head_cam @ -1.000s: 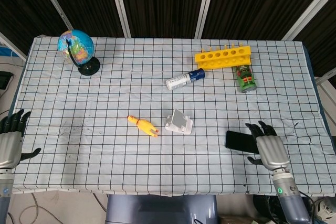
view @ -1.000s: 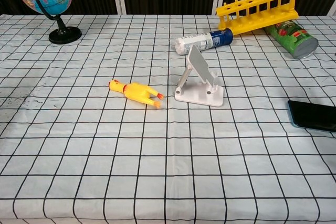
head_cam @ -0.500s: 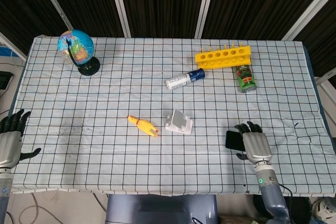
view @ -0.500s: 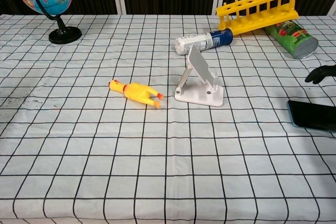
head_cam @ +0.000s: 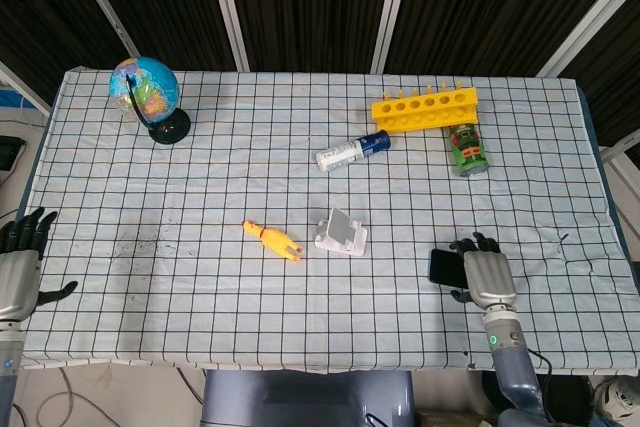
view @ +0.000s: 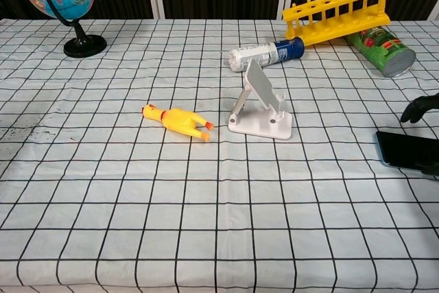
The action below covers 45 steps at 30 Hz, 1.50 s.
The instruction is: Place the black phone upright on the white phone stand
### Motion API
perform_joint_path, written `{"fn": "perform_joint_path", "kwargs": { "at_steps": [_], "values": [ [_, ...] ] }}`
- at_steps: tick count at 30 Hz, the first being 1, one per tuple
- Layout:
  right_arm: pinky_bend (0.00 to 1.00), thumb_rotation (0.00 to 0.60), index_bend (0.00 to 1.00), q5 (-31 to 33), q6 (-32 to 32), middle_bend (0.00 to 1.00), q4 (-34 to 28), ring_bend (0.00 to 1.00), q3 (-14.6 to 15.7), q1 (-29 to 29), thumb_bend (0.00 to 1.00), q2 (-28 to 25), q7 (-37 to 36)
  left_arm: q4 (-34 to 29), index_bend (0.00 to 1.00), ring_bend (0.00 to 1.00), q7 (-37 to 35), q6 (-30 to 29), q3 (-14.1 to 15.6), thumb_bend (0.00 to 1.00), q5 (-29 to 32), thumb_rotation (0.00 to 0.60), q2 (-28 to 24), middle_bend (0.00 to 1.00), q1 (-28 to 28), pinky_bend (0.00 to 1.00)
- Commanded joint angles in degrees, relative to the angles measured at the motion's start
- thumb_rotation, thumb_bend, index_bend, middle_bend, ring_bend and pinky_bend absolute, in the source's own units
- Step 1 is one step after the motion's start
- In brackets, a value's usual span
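Checked cloth covers our worktop (head_cam: 200, 277); no writing legible. Our right hand (head_cam: 483, 275) hovers over the black phone (view: 409, 151), fingers apart, gripping nothing.

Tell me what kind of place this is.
Probably a lab test bench for robot handling, not a home: a table under a grid-printed cloth, dark panels behind, and unrelated props laid out, such as a globe, a yellow tube rack and a rubber chicken.
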<state>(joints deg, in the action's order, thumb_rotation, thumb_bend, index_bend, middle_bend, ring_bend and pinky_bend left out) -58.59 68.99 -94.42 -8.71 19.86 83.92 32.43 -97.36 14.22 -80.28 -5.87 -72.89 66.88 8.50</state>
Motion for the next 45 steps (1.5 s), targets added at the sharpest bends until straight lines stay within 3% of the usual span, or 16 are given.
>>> {"fn": "perform_joint_path", "kwargs": {
  "at_steps": [1, 38, 42, 45],
  "values": [
    [0.15, 0.600, 0.32, 0.50, -0.27, 0.29, 0.72, 0.13, 0.03, 0.31, 0.20, 0.00, 0.23, 0.08, 0.00, 0.00, 0.17, -0.16, 0.03, 0.00, -0.04, 0.600, 0.09, 0.00, -0.03, 0.00],
    [0.15, 0.600, 0.32, 7.33, -2.49, 0.27, 3.79, 0.13, 0.77, 2.57, 0.23, 0.99, 1.12, -0.24, 0.00, 0.00, 0.31, -0.15, -0.09, 0.00, 0.83, 0.600, 0.02, 0.00, 0.02, 0.00],
    [0.15, 0.600, 0.35, 8.07, -2.67, 0.32, 4.03, 0.13, 0.92, 2.69, 0.25, 0.94, 1.16, -0.18, 0.00, 0.00, 0.10, -0.39, -0.10, 0.00, 0.59, 0.600, 0.09, 0.00, -0.03, 0.00],
    [0.15, 0.600, 0.44, 8.48, -2.77, 0.41, 4.15, 0.15, 0.95, 2.78, 0.32, 1.00, 1.08, -0.14, 0.00, 0.00, -0.08, -0.40, -0.12, 0.00, 0.66, 0.600, 0.09, 0.00, -0.06, 0.00]
  ]
}}
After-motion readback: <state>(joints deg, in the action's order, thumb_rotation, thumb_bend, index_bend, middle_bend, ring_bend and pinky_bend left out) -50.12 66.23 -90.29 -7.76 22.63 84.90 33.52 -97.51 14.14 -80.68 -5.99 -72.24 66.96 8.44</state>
